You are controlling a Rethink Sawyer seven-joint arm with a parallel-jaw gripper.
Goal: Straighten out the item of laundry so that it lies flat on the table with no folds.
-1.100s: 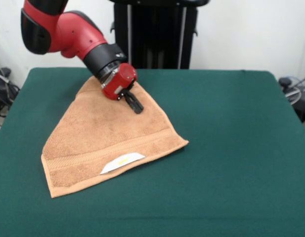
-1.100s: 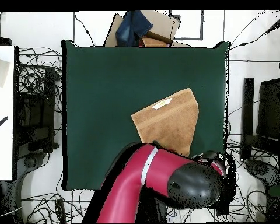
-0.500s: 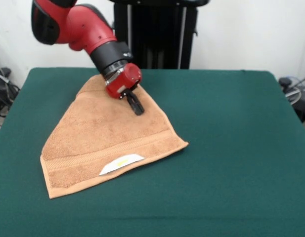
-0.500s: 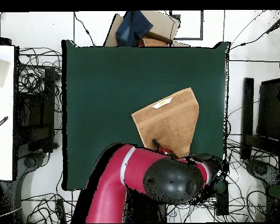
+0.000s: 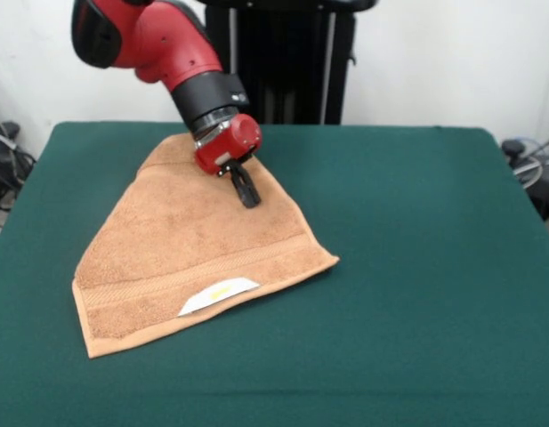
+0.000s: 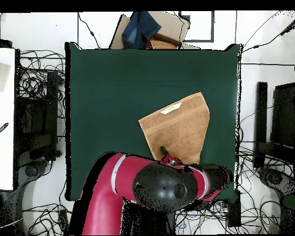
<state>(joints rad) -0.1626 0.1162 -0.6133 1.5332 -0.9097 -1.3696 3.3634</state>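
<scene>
In the front view the towel lies on the left half of the green table, spread but not as a full rectangle: it shows as a rough triangle-like shape, wide at the near side and narrowing toward the far side, which suggests a part is folded. Starting at the left, its near left corner sits close to the table's left edge, and from there the banded hem runs rightward and slightly away from the camera to a pointed right corner near the table's middle. A woven border band follows that hem, and the white label with its yellow mark lies on the near edge, about midway along it. The long axis of the visible shape runs from that near hem up to the narrow far end, leaning a little to the left. Near that far end the red and black arm comes down from the upper left, and the gripper points down and rightward with its dark tips at the cloth beside the right-hand sloping edge; the tips look close together, but whether they pinch cloth I cannot tell. In the overhead view the towel sits right of the table's centre, toward the bottom, its label on the upper edge.
</scene>
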